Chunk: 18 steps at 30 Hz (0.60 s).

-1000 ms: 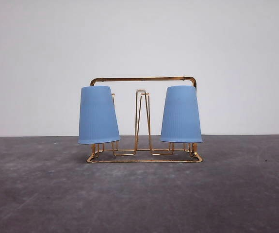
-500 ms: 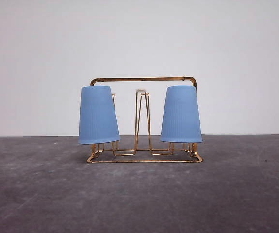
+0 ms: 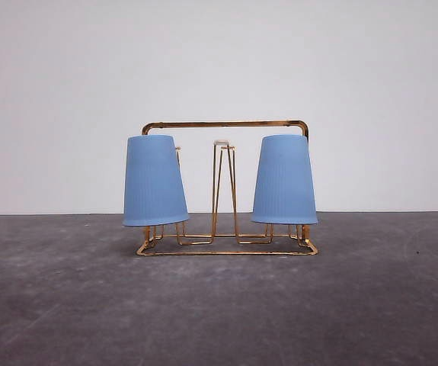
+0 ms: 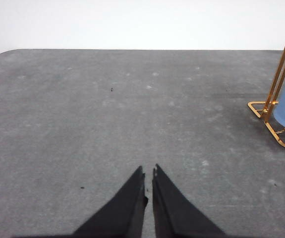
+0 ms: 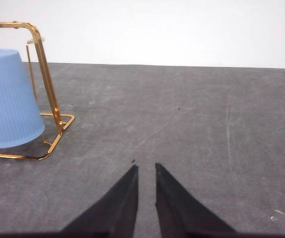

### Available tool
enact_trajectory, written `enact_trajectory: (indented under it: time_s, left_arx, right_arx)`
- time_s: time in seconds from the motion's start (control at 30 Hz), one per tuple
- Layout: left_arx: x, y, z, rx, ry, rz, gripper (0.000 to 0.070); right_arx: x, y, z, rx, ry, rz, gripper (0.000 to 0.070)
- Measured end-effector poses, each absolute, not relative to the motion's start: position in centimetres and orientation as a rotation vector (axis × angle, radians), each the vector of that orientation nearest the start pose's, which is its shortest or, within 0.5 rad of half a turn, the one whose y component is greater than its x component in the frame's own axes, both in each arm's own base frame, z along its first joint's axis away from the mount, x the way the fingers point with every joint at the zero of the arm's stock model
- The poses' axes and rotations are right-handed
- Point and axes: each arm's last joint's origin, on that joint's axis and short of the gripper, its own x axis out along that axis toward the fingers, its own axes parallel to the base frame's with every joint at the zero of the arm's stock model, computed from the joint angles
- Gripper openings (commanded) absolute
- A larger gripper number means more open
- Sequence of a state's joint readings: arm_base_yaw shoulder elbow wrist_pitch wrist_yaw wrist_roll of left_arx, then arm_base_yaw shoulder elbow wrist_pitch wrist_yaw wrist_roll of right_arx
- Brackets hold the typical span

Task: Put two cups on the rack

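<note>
A: Where were the two light-blue ribbed plastic cups?

B: Both sat mouth-down on the thin gold wire rack (image 3: 225, 229), which stood on the dark grey table (image 3: 219, 313). The left cup (image 3: 154, 181) and the right cup (image 3: 284, 180) each covered an end prong, rims just above the rectangular base. The white-tipped centre prong (image 3: 222, 143) stood bare between them.

A: Orientation?

B: Each long axis ran near vertical, closed end up. The left cup leaned slightly, probably because it hung loosely on its hairpin prong. Inverted placement likely served drainage and kept each cup located.

A: Gripper condition?

B: The left gripper (image 4: 148, 173) had its black fingers nearly closed, a thin slit between the tips, nothing held. The right gripper (image 5: 146, 169) showed a slightly wider gap, also empty. Both were apart from the rack. In my judgement, placement was complete.
</note>
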<state>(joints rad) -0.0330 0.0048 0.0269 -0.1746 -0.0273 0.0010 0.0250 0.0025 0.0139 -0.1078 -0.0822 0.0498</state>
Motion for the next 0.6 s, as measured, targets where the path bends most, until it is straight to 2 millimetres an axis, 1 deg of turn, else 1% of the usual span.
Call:
enact_trajectory:
  time_s: [0.6]
  left_arx:
    - [9.52, -0.24, 15.54, 0.006, 0.153, -0.006, 0.0004]
  right_arx:
    - [9.64, 0.48, 15.77, 0.052, 0.099, 0.105, 0.0061]
